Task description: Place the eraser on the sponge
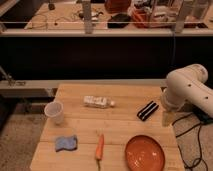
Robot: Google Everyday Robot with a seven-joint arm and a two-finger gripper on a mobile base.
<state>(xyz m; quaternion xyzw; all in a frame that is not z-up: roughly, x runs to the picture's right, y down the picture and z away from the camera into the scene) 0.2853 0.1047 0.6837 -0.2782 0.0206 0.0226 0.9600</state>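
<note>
The eraser [148,110] is a black block with a pale stripe, lying flat near the right edge of the wooden table [120,125]. The sponge [66,143] is blue with wavy edges and rests at the front left of the table, far from the eraser, with nothing on it. The white links of my arm [187,90] show, standing beside the table's right edge just right of the eraser. My gripper is partly in view.
A translucent plastic cup [54,112] stands at the left. A clear plastic bottle [98,102] lies on its side at the table's middle back. A carrot [100,147] and an orange plate [145,153] sit at the front. Black cables [192,135] run over the floor on the right.
</note>
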